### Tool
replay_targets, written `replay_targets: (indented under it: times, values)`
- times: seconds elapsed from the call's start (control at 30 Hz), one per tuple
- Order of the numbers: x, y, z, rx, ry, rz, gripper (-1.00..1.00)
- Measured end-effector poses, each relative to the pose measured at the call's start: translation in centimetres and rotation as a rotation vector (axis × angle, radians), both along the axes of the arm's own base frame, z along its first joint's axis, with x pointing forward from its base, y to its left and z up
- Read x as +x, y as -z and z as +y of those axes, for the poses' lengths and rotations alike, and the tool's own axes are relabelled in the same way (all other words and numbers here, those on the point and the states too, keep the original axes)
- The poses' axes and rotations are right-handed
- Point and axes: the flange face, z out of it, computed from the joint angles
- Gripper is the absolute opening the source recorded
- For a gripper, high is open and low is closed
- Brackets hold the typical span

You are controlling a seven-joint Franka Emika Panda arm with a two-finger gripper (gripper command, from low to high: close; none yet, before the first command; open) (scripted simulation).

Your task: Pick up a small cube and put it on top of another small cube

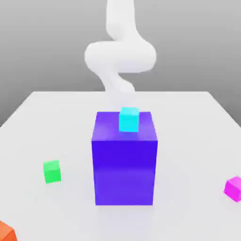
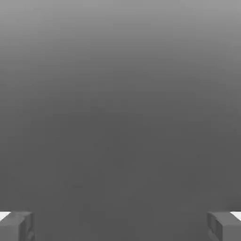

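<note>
A pale white table (image 1: 56, 113) stands against a plain grey backdrop, evenly lit, lighter toward the top.

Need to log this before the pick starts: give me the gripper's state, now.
Gripper: open, fingers spread wide apart, holding nothing.

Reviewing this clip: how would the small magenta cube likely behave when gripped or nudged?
The magenta cube looks rigid with flat faces, so it should probably slide rather than roll. Its plain smooth surface may slip between the fingers. Being small, it is likely light and easily knocked along the table.
</note>
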Motion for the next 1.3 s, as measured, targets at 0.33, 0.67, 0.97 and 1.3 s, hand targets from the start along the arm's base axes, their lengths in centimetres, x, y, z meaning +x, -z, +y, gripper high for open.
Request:
replay_targets:
  times: [0.33, 0.67, 0.97, 1.3]
  values:
    - [7.4, 17.0, 13.1, -0.059, -0.158, 0.268, 0.0]
    - [3.4, 35.6, 26.6, -0.141, -0.356, 0.524, 0.0]
    - [-3.9, 50.6, 32.0, -0.19, -0.46, 0.709, 0.0]
    - [-4.2, 54.4, 32.0, -0.192, -0.462, 0.711, -1.0]
